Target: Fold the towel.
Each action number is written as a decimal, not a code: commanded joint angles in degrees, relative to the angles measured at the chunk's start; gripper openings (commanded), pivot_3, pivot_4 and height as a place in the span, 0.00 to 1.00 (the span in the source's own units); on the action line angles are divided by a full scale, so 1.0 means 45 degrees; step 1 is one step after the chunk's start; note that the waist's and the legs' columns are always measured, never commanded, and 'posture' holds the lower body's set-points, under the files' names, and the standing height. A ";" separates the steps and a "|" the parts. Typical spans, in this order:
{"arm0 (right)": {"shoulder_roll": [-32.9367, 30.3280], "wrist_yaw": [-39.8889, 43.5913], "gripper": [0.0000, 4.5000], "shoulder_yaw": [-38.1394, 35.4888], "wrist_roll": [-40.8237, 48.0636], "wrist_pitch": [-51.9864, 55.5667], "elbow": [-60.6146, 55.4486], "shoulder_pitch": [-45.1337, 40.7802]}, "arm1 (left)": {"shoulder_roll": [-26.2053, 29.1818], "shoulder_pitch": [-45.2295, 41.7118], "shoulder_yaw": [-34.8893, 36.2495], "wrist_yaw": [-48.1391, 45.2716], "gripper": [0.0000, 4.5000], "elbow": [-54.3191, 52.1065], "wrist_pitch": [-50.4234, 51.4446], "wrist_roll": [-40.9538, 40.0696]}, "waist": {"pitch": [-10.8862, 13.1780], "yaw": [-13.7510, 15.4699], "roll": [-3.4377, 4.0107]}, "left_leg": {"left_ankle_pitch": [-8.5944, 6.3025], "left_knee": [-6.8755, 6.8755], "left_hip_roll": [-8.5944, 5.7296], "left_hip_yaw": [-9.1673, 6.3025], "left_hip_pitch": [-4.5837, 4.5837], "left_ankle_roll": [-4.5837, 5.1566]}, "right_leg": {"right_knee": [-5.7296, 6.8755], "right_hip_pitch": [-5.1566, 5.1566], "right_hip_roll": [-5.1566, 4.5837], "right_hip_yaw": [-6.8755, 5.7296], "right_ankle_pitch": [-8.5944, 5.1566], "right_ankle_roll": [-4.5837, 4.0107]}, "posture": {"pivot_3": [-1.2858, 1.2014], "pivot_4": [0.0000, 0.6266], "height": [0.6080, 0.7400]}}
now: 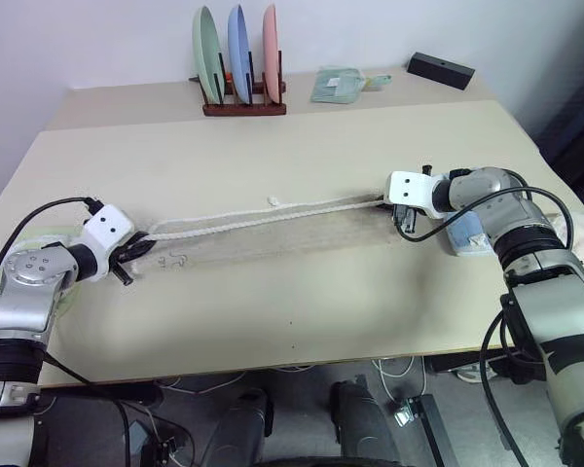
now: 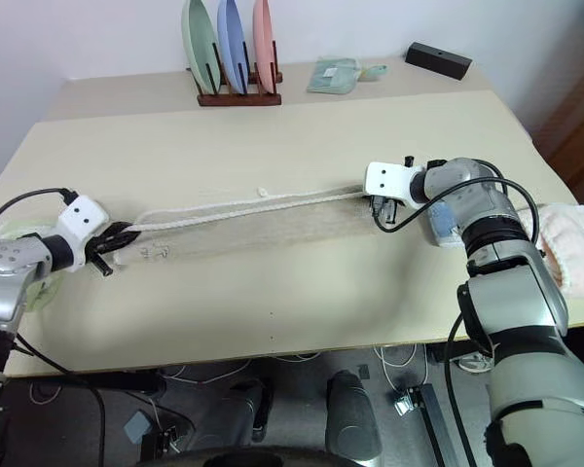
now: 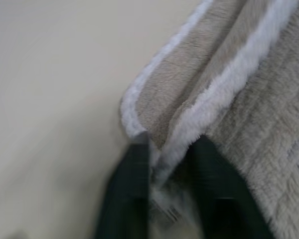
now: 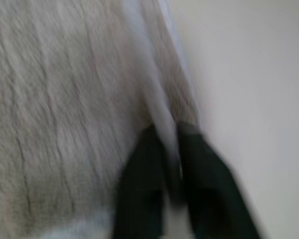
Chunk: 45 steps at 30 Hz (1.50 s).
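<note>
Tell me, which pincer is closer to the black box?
Right. The right pincer is at the towel's right end, on the same side as the black box at the table's far right corner. The left pincer is at the towel's left end, farther away.

Your towel (image 1: 273, 238) is held at both ends by the pincers, just over the table, as a long, narrow beige strip running left to right across the middle. It's folded lengthwise, so two white corded edges sit close together along its far side. You can see a small white loop tag (image 1: 273, 200) on that far edge near the middle, and small dark marks (image 1: 178, 260) by the left end.
</note>
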 commanded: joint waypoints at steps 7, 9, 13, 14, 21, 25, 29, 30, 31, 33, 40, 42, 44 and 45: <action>-0.0288 -0.3626 0.74 -0.0326 -0.0819 -0.0039 0.0110 -0.0880 | -0.0823 -0.1576 0.1401 0.4105 0.87 0.1263 -0.0390 0.0359 | -0.0001 0.0048 0.0001 | 0.0007 0.0001 -0.0001 -0.0005 0.0000 -0.0013 | 0.0004 -0.0003 0.0001 0.0002 0.0002 -0.0003 | 0.52 0.24 0.99; -0.0403 -0.3833 0.74 -0.0369 -0.0847 -0.0106 -0.0055 -0.0786 | -0.0970 -0.1599 0.1523 0.4465 0.87 0.1242 -0.0292 0.0328 | -0.0004 0.0028 -0.0002 | 0.0010 0.0001 -0.0001 -0.0003 0.0000 -0.0017 | 0.0005 -0.0004 0.0001 0.0004 0.0003 -0.0002 | 0.52 0.24 0.99; -0.0683 -0.2572 0.74 -0.1538 0.0769 0.0547 -0.1446 0.0011 | -0.1006 -0.0899 0.1526 0.4342 0.87 0.0045 -0.0558 0.0169 | -0.0004 0.0041 -0.0002 | 0.0032 0.0000 -0.0001 0.0001 0.0000 -0.0055 | 0.0003 -0.0004 0.0001 0.0005 0.0002 -0.0002 | 0.52 0.24 0.99; -0.0699 -0.1897 0.74 -0.2072 0.1582 0.1237 -0.2186 0.0402 | -0.1046 -0.0759 0.1649 0.4272 0.87 -0.0372 -0.0579 -0.0025 | -0.0004 0.0042 -0.0002 | 0.0030 -0.0001 -0.0001 0.0000 -0.0003 -0.0052 | -0.0001 -0.0003 0.0001 0.0006 0.0003 -0.0001 | 0.52 0.24 0.99; -0.1347 0.0307 0.99 -0.4879 0.7253 1.1403 -1.3143 0.6270 | -0.1945 0.1145 0.0763 0.2802 0.88 -0.5862 0.0328 -0.1797 | -0.0015 0.0224 0.0006 | 0.0001 0.0035 0.0025 -0.0029 -0.0023 -0.0003 | 0.0000 0.0013 -0.0005 0.0003 0.0008 0.0012 | 0.52 0.24 0.99; -0.0469 -0.1903 0.99 -0.6812 0.9723 1.6825 -1.6805 0.8134 | -0.2709 0.1906 -0.1021 0.2145 0.88 -0.8405 0.1153 -0.2116 | -0.0011 0.0315 0.0015 | -0.0017 0.0084 0.0009 -0.0003 -0.0026 0.0029 | -0.0007 0.0013 -0.0035 0.0029 0.0022 0.0028 | 0.52 0.24 0.99; 0.1426 -0.4392 0.99 -0.8968 1.1542 2.1042 -1.9156 0.9497 | -0.3407 0.2131 -0.2998 0.1617 0.88 -0.9449 0.1387 -0.1850 | -0.0023 0.0501 0.0009 | -0.0018 0.0136 0.0020 0.0017 -0.0012 0.0030 | -0.0010 0.0064 0.0007 0.0031 0.0040 0.0014 | 0.52 0.24 0.99; 0.1760 -0.4781 0.99 -0.9298 1.1824 2.1719 -1.9564 0.9734 | -0.3575 0.2080 -0.3193 0.1612 0.88 -0.9501 0.1465 -0.1864 | -0.0023 0.0541 0.0009 | -0.0018 0.0141 0.0017 0.0015 -0.0012 0.0030 | -0.0010 0.0068 0.0012 0.0029 0.0040 0.0014 | 0.52 0.24 0.99; 0.2109 -0.5172 0.99 -0.9608 1.2061 2.2326 -1.9887 0.9900 | -0.3703 0.2016 -0.3343 0.1598 0.88 -0.9513 0.1498 -0.1862 | -0.0023 0.0567 0.0009 | -0.0018 0.0146 0.0018 0.0012 -0.0014 0.0030 | -0.0011 0.0072 0.0012 0.0027 0.0040 0.0014 | 0.52 0.24 0.99; 0.3102 -0.6133 0.99 -1.0288 1.2324 2.3609 -2.0326 1.0136 | -0.3951 0.1854 -0.3669 0.1498 0.88 -0.9545 0.1591 -0.1909 | -0.0023 0.0544 0.0010 | -0.0019 0.0150 0.0015 0.0021 -0.0017 0.0031 | -0.0013 0.0072 0.0007 0.0029 0.0040 0.0014 | 0.52 0.24 0.99; 0.5942 -0.9062 0.99 -1.2235 1.1709 2.5053 -1.9450 0.8818 | -0.4121 0.1591 -0.3890 0.1225 0.88 -0.9487 0.1618 -0.1880 | -0.0032 0.0461 0.0028 | -0.0018 0.0135 0.0017 0.0027 -0.0010 0.0030 | -0.0011 0.0060 0.0015 0.0027 0.0041 0.0014 | 0.52 0.24 0.99; 0.6686 -0.9797 0.99 -1.2999 1.1546 2.4884 -1.8487 0.7988 | -0.4126 0.1513 -0.3811 0.1261 0.88 -0.9432 0.1615 -0.1880 | -0.0032 0.0457 0.0028 | -0.0018 0.0135 0.0016 0.0027 -0.0011 0.0031 | -0.0012 0.0060 0.0015 0.0027 0.0041 0.0014 | 0.52 0.24 0.99; 0.7186 -1.0373 0.99 -1.3616 1.1431 2.4618 -1.7511 0.7238 | -0.4131 0.1494 -0.3763 0.1317 0.88 -0.9425 0.1624 -0.1854 | -0.0034 0.0458 0.0030 | -0.0017 0.0134 0.0015 0.0025 -0.0010 0.0030 | -0.0012 0.0061 0.0016 0.0026 0.0042 0.0013 | 0.52 0.24 0.99; 0.7303 -1.0588 0.99 -1.3817 1.1390 2.4501 -1.7116 0.6956 | -0.4131 0.1495 -0.3753 0.1350 0.88 -0.9433 0.1626 -0.1824 | -0.0034 0.0456 0.0031 | -0.0017 0.0133 0.0016 0.0023 -0.0010 0.0030 | -0.0012 0.0060 0.0017 0.0026 0.0042 0.0014 | 0.52 0.24 0.99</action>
